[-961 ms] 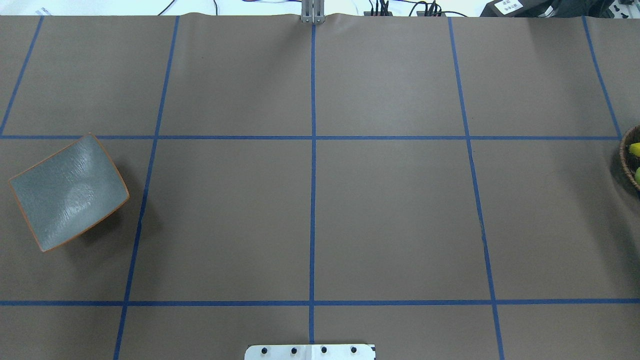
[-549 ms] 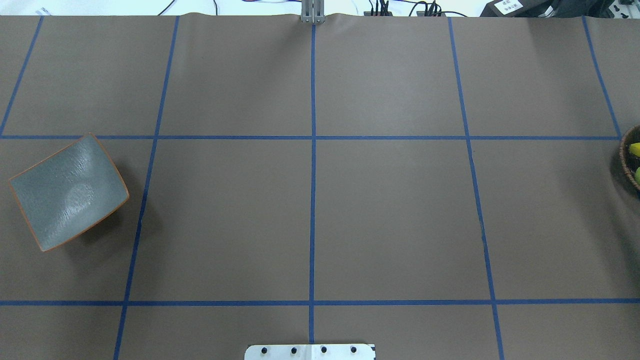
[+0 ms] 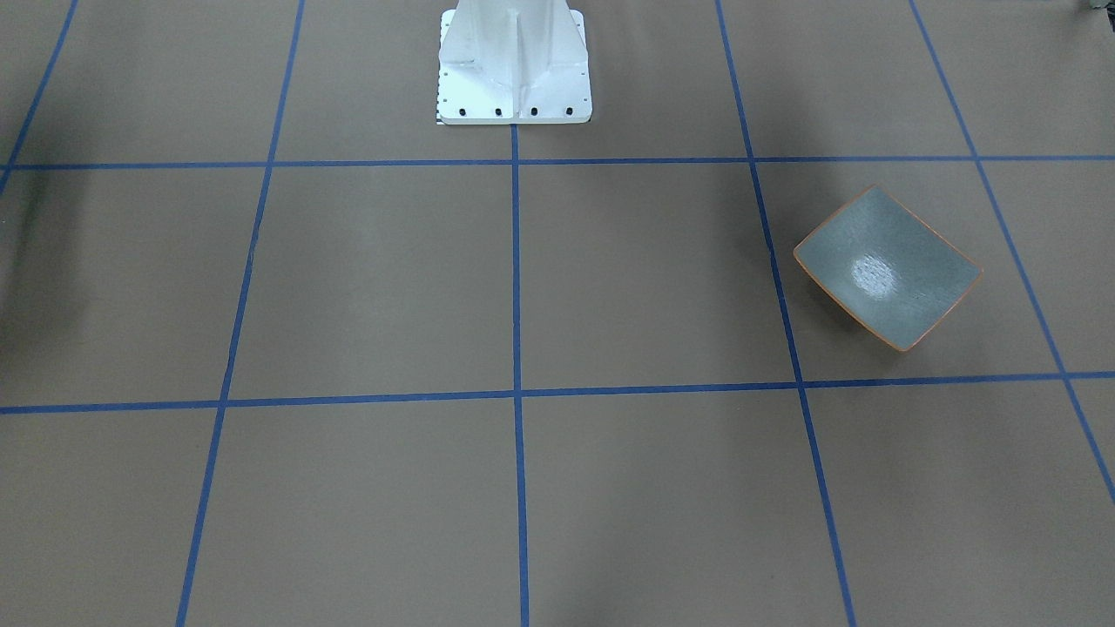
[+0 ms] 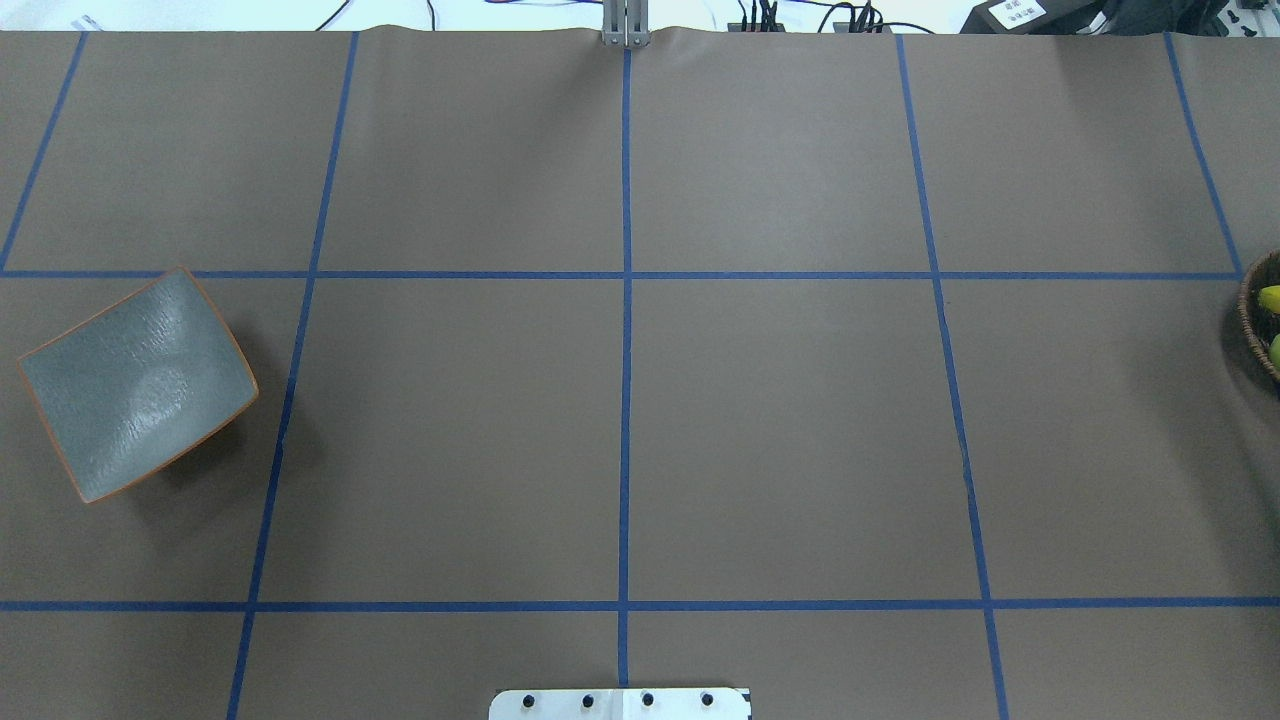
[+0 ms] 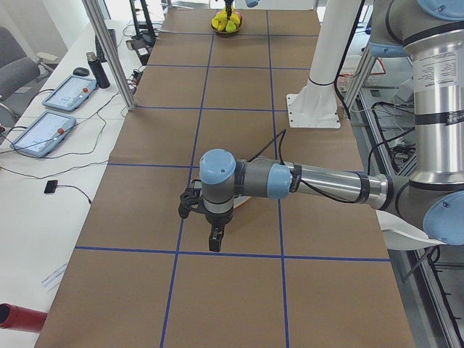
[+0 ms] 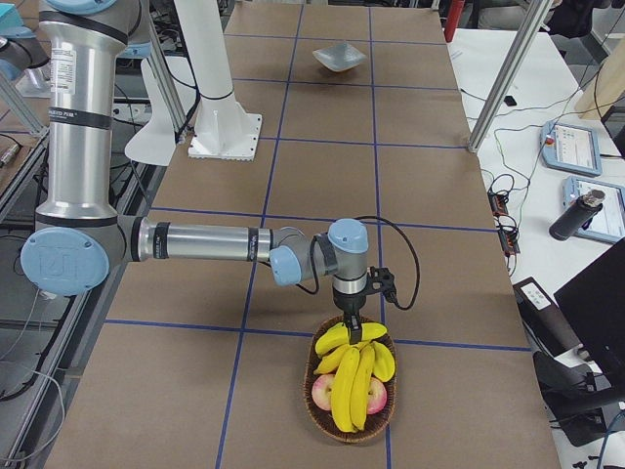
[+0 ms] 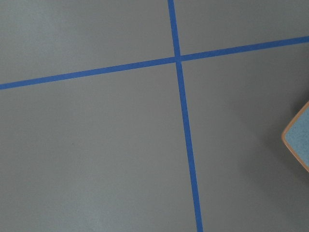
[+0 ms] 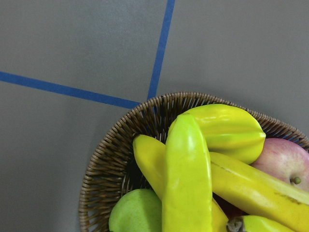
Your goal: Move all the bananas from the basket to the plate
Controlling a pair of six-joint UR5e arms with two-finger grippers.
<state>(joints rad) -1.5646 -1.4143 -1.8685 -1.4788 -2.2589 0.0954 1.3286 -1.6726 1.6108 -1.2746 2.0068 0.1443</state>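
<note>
Nothing has shifted in the overhead view since a second ago: plate [image 4: 135,385] at 9 o'clock and basket [image 4: 1252,325] at 3 o'clock lie as they did, and neither arm shows there.

Your right gripper [image 6: 352,328] hangs tips-down at the basket's 12 o'clock rim in the right side view, just above the stem ends of the bananas [image 6: 350,381]. I cannot tell how wide it stands, or whether it touches them. Your left gripper [image 5: 214,245] points down at the table, its opening just as unreadable. Its wrist camera catches only a plate corner at 3 o'clock.

All the bananas are in the basket, piled over apples [image 6: 322,393], and the plate is bare, so this looks like the first pick. Take the topmost banana [image 8: 186,179], closing across the middle of its body. Lift straight up, so that the pile and the light basket don't follow. Basket and plate sit well apart, so plan a long carry or a hand-over.

Both forearms lie low and level over the table, wrists bent straight down
</note>
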